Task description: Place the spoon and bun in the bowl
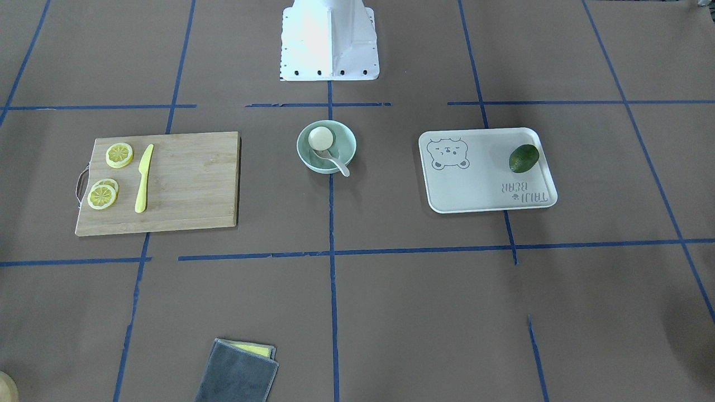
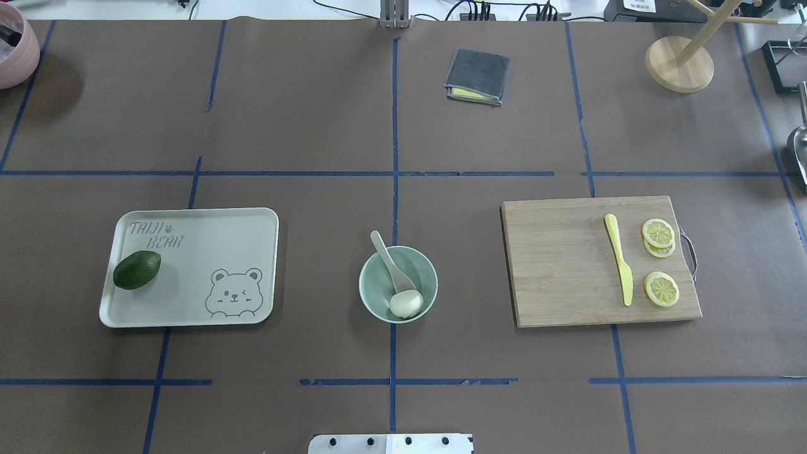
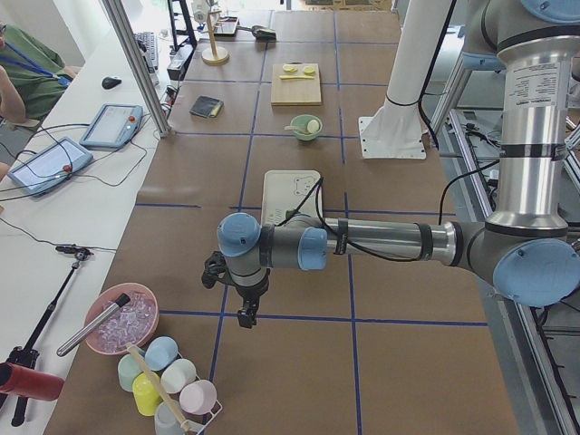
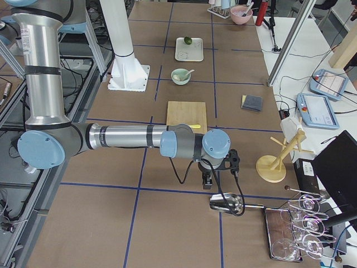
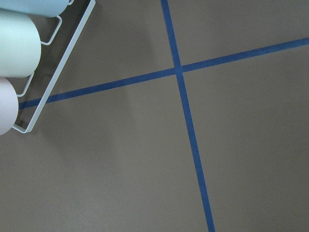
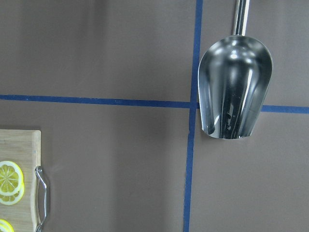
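You can see the bun [image 2: 406, 304] and spoon [image 2: 391, 261] in the bowl [image 2: 372, 285] at mid-counter [image 2: 315, 126], but you cannot tell whether the left end effector [image 3: 245, 314] or right end effector [image 4: 207, 180] is open.

Lighting bright, even, from overhead. Shadows soft and short beside the bowl [image 2: 371, 282] and tray [image 2: 208, 252]. Robot base [image 1: 329, 39] overexposed, detail lost. Specular highlights on the metal scoop [image 6: 235, 92]. Focus sharp in all views.
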Tool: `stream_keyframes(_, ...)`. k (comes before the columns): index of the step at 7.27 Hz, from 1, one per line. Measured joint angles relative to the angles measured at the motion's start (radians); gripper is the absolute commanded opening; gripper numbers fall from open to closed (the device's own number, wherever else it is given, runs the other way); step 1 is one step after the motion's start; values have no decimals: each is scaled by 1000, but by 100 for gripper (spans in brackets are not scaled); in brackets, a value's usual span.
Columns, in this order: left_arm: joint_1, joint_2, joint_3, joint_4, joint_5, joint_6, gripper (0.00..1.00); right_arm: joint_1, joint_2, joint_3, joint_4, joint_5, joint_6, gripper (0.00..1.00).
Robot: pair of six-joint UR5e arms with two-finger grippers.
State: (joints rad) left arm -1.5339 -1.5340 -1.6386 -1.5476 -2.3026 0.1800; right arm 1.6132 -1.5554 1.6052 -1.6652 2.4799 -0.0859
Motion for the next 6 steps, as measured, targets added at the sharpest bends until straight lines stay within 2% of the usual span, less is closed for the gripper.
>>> stream_keyframes(6,-1,0,3,0,-1,0,100,32,-70,53,2,-8,0,100)
